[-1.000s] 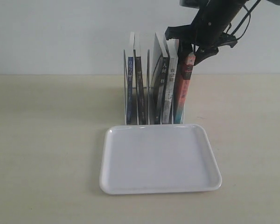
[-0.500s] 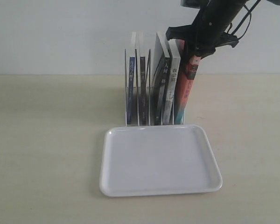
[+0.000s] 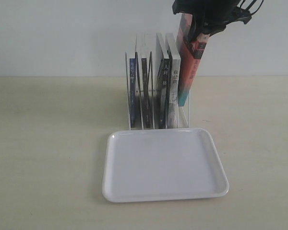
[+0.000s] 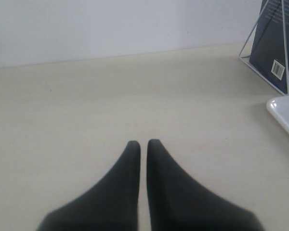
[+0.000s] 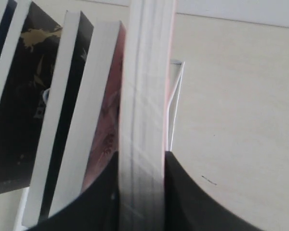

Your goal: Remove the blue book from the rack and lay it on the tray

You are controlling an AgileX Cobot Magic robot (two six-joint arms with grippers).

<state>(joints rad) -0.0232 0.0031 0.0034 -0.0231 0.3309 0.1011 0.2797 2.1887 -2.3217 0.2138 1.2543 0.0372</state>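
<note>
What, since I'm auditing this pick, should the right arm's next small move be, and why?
Probably lower the red-orange-spined book back into the rack and let go. The right gripper is shut on it, lifted and tilted, while the blue book stands untouched at the rack's left end in the exterior view.

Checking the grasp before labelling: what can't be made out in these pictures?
- Red-orange-spined book: cover only partly seen; right wrist view shows only page edges inside the right gripper.
- Blue book: spine title too small in exterior view; left wrist view's edge cuts its cover.
- Left gripper: outside the exterior view.
- Tray: left wrist view shows only a corner.
</note>
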